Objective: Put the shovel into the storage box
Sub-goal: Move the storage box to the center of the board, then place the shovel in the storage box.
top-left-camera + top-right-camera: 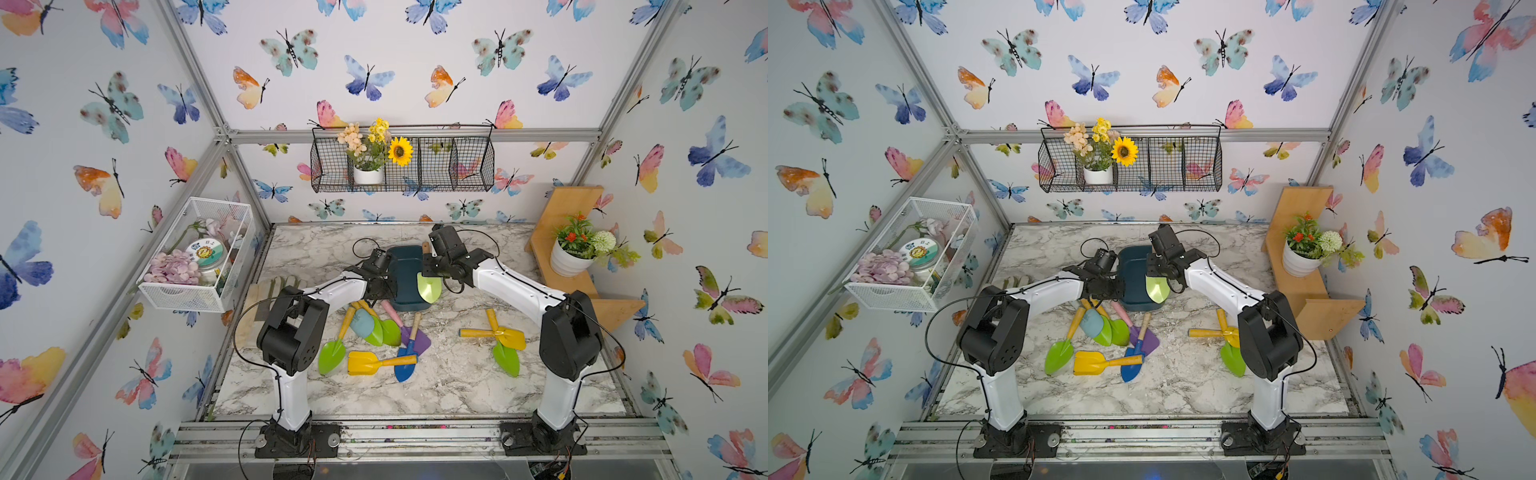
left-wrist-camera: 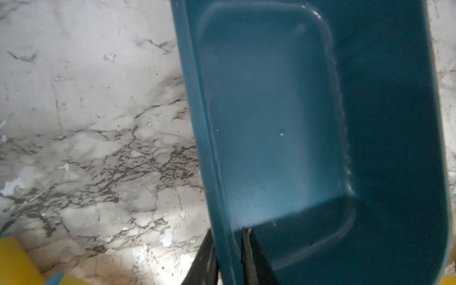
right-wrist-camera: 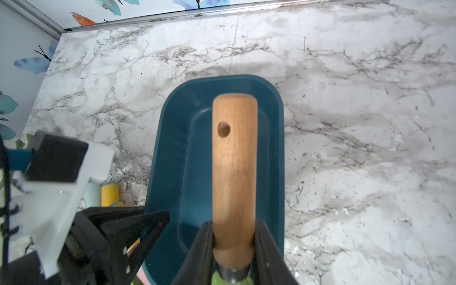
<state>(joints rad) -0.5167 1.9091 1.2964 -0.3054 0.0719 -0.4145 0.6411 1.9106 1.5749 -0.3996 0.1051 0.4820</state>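
Shovel (image 3: 234, 172) hangs mid-frame over the empty storage box (image 3: 170, 148), right gripper (image 3: 234, 225) clamped on its wooden handle, left gripper (image 2: 228, 233) pinching the box wall; lowering and release remain.

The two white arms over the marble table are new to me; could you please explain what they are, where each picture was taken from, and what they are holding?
They are robot arms, a left arm and a right arm, each ending in a two-fingered gripper. The two wide pictures come from two cameras above, looking down on the whole marble table. The two close pictures come from cameras on the wrists. The storage box, a teal tub, stands mid-table. Toy shovels lie loose nearer the arms' bases. The left gripper pinches the box's wall, apparently steadying it. The right gripper is shut on the wooden handle of a green-bladed shovel, holding it over the box, not yet released.
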